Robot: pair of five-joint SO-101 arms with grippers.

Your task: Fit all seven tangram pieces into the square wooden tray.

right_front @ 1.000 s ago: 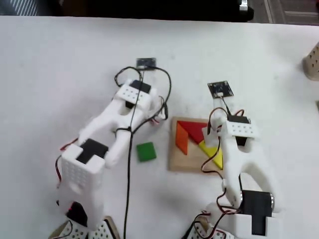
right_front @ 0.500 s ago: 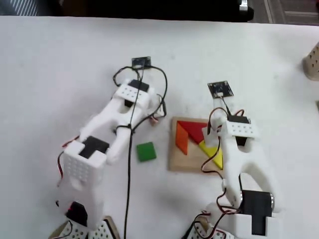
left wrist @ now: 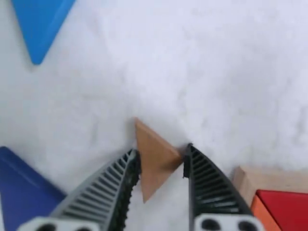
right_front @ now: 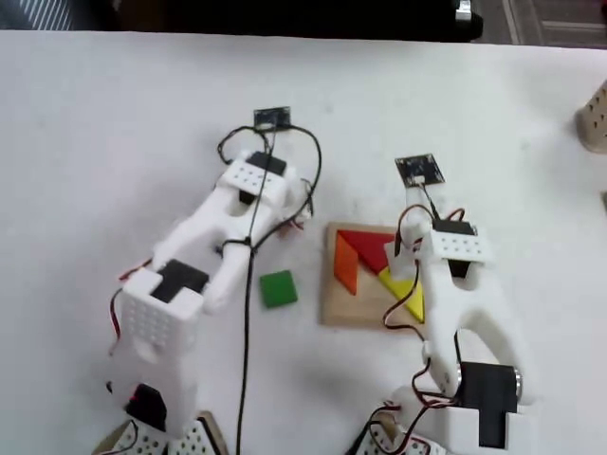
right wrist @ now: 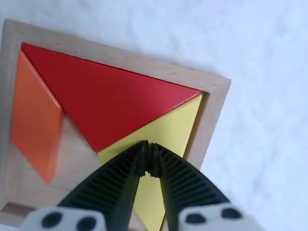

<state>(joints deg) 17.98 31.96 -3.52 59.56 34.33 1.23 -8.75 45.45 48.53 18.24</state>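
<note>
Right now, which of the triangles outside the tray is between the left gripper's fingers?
The light brown triangle: it sits between the left gripper's fingers, while the light blue triangle lies farther off, untouched.

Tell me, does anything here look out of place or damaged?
Nothing looks damaged. The green square lies on the table beside the tray, and a tan triangle sits between the left fingers, outside the tray too, near a blue triangle and a dark blue piece.

Bright, even light floods the white table; shadows fall soft, faint.
</note>
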